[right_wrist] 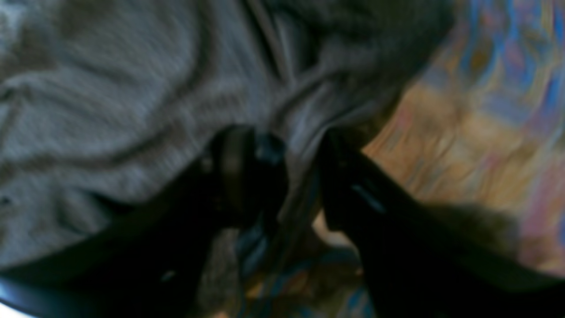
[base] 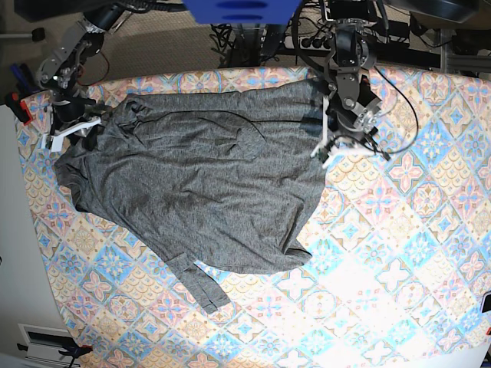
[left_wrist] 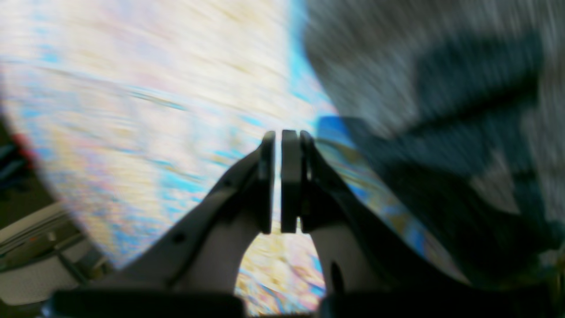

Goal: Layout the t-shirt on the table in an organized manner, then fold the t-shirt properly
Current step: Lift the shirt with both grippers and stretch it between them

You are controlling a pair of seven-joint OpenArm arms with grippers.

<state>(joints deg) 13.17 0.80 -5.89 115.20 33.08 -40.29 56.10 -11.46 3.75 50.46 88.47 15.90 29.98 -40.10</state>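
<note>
The dark grey t-shirt (base: 199, 184) lies spread but wrinkled over the left half of the patterned table (base: 383, 230), one sleeve trailing toward the front. My left gripper (base: 322, 151) hovers at the shirt's far right edge. In the left wrist view the left gripper (left_wrist: 278, 134) is shut with nothing between its fingers, over bare table (left_wrist: 132, 110), and the t-shirt (left_wrist: 419, 66) lies to its right. My right gripper (base: 73, 132) is at the shirt's far left corner. In the blurred right wrist view the right gripper (right_wrist: 291, 145) has its jaws apart, with a fold of t-shirt (right_wrist: 110, 110) running between them.
A blue object (base: 242, 11) hangs over the table's far edge, with cables (base: 307, 38) behind it. A red clamp (base: 23, 107) sits at the left edge, beside a white surface (base: 15, 230). The table's right and front parts show mostly the patterned cloth.
</note>
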